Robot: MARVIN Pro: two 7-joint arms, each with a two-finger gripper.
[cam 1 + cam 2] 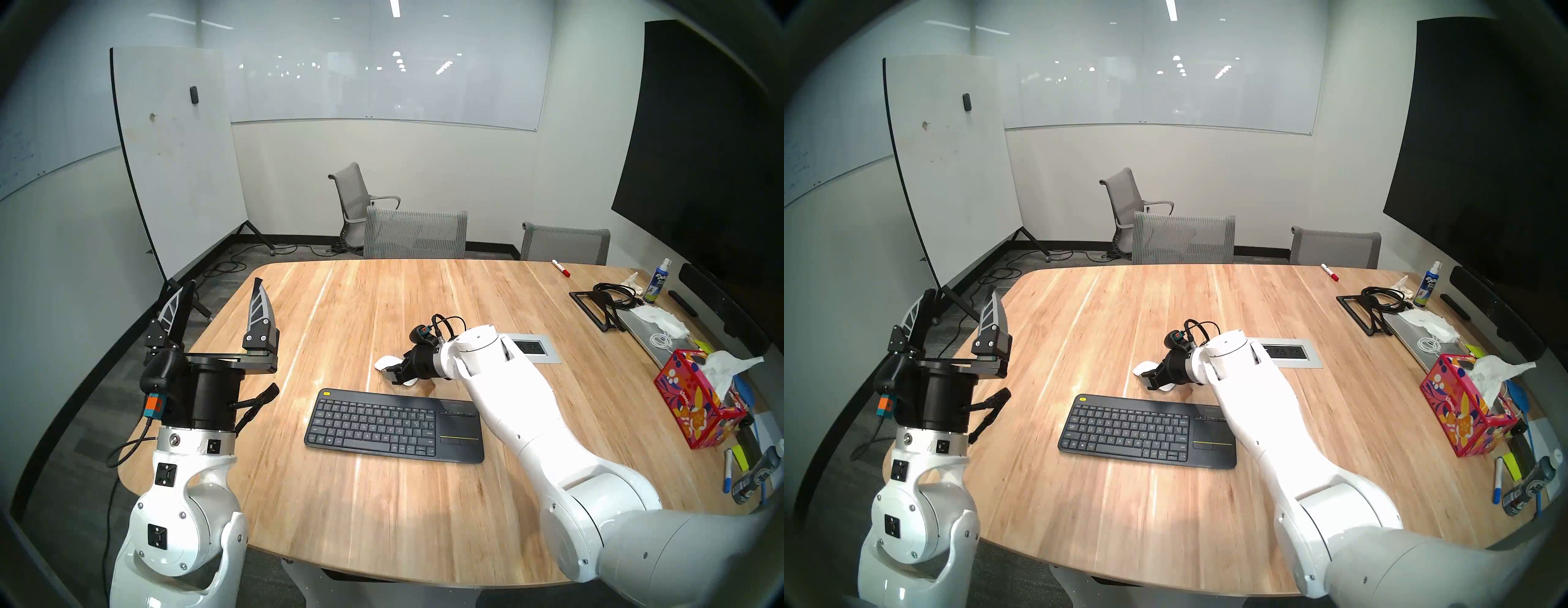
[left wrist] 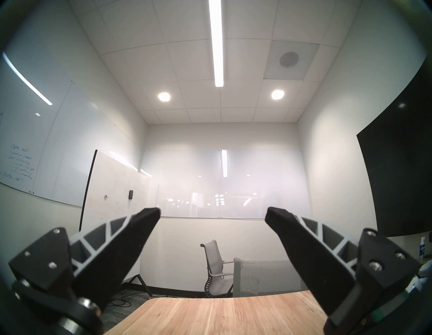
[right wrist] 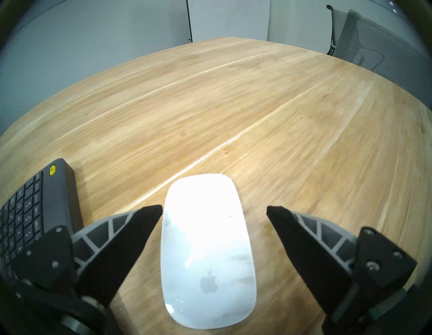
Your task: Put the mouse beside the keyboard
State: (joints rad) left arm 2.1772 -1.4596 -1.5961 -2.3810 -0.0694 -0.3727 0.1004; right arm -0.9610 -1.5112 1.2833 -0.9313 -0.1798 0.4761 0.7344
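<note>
Bright ceiling strip light (image 2: 216, 42) glares on the mouse (image 3: 205, 245), perhaps overexposing it; every view darkens toward its fisheye rim.

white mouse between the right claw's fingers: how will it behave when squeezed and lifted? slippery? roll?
The mouse is glossy with a domed top, so it is probably slippery; the open right claw could squeeze it out forward. It looks rigid, unlikely to flex. It lies low and flat on the table, so it should slide rather than roll or tip.

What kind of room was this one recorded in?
Most likely an office meeting room: a wooden conference table with mesh office chairs around it, a rolling whiteboard, and a large dark wall screen.
</note>
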